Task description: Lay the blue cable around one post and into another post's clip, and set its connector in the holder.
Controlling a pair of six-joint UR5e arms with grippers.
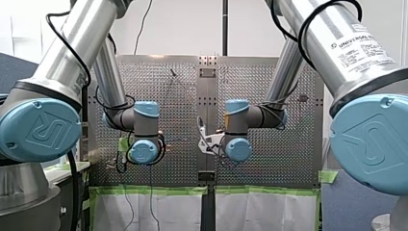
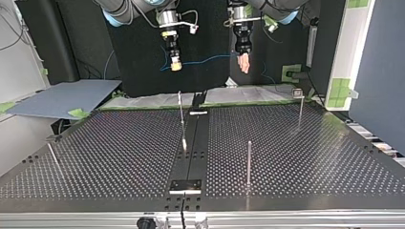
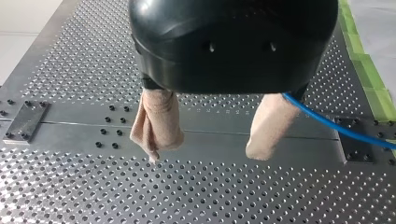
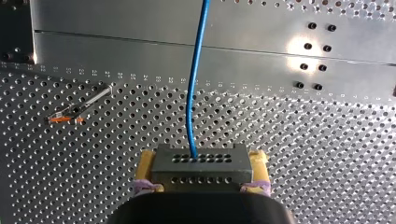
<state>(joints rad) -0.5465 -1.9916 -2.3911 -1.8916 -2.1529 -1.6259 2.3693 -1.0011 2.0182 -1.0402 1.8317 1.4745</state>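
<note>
Premises: a robotics laboratory test cell, not a home or shop. Grounds: two industrial arms [image 1: 337, 53], one casing printed Universal Robots, reach over a perforated metal table [image 2: 119, 157] with thin posts [image 2: 249, 162] standing in its hole grid. The table's edge is an aluminium rail [image 2: 286, 219]. Green tape [image 1: 154, 190] marks the borders. A black backdrop [image 2: 138, 62] and grey partition panels [image 2: 377, 71] enclose the bay. Loose wiring [image 1: 151, 202] trails at the table's edge.

A white wall [image 1: 183, 29] rises beyond the perforated silver metal table [image 1: 288, 159]; beside the table lies a flat grey board [image 2: 62, 98], and opposite the wall hangs a black backdrop [image 2: 138, 71].
</note>
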